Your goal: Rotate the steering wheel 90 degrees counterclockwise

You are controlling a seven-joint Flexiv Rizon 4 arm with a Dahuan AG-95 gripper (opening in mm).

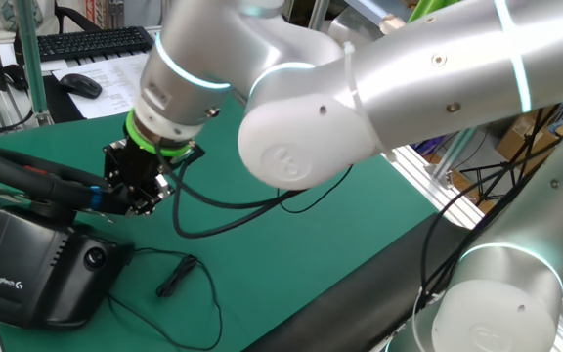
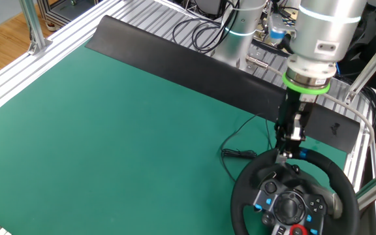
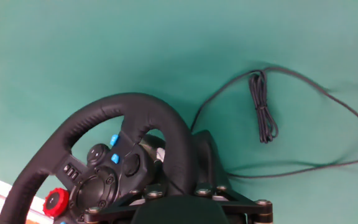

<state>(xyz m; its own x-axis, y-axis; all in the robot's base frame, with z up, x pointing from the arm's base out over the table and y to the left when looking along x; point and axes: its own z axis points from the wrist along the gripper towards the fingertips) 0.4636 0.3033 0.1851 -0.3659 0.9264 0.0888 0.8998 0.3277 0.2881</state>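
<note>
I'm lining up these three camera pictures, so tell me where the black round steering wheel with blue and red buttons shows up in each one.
One fixed view: the black round steering wheel sits at the left edge, seen edge-on above its boxy black base.
The other fixed view: bottom right, face-on.
Hand view: lower left, rim arching toward centre.
Shared landmark: the bundled black cable on the green mat beside the wheel.

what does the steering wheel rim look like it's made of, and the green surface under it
The steering wheel rim looks like black leather or leatherette: matte, with a soft sheen and what seems a stitched seam along its inner edge. The green mat looks like a thin rubber or vinyl sheet: flat, uniform and non-glossy. Neither can be confirmed by look alone.
</note>
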